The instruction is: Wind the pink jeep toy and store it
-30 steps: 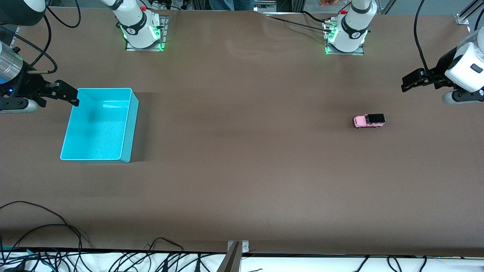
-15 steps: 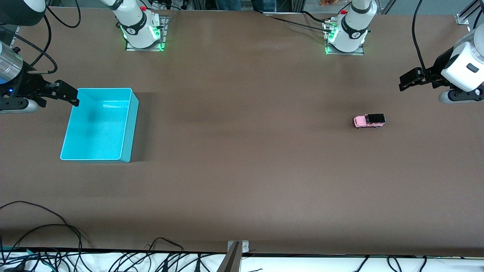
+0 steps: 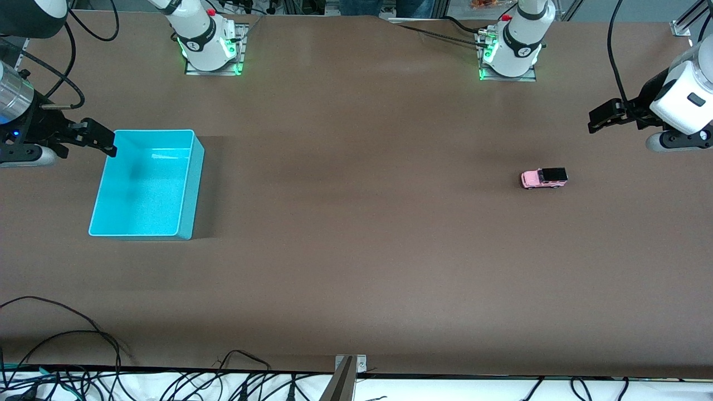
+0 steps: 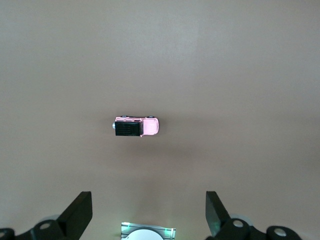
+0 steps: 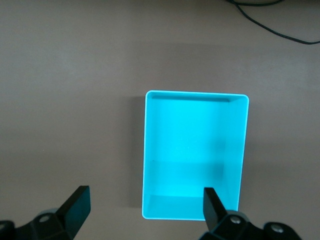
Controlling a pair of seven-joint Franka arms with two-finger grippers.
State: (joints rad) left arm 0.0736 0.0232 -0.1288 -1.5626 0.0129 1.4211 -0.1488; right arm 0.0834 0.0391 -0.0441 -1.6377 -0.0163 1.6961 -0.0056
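Both grippers' spread fingers (image 4: 80, 212) — wrist-view only

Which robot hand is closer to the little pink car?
Left. The left gripper hangs open toward the pink jeep toy's end; the right gripper waits open at the turquoise bin's edge.
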